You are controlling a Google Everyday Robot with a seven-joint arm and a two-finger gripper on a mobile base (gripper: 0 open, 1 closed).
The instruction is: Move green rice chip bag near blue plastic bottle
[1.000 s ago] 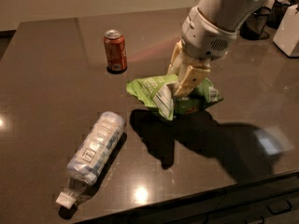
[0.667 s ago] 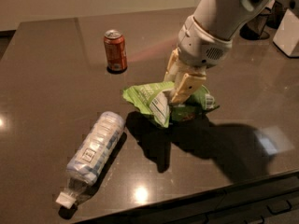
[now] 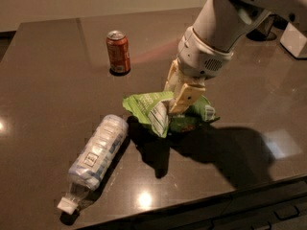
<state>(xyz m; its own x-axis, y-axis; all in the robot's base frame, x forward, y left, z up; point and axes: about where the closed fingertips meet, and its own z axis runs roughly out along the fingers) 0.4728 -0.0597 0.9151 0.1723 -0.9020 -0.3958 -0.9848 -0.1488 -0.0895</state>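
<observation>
The green rice chip bag [image 3: 151, 108] is crumpled bright-green foil with white label panels. It hangs a little above the dark table, near its middle. My gripper [image 3: 175, 105] comes down from the upper right and is opening at the bag's upper middle. The blue plastic bottle [image 3: 97, 153] lies on its side at the front left, its white cap toward the front edge. Its far end is close to the bag's left edge, a short gap apart.
An orange-red soda can [image 3: 118, 51] stands upright at the back left of the table [image 3: 48, 80]. A white object [image 3: 293, 38] sits at the far right. The table's front edge [image 3: 225, 195] runs close below the bag's shadow.
My gripper has carried the bag leftward and toward the front, closer to the bottle. The bottle and the can have not moved.
</observation>
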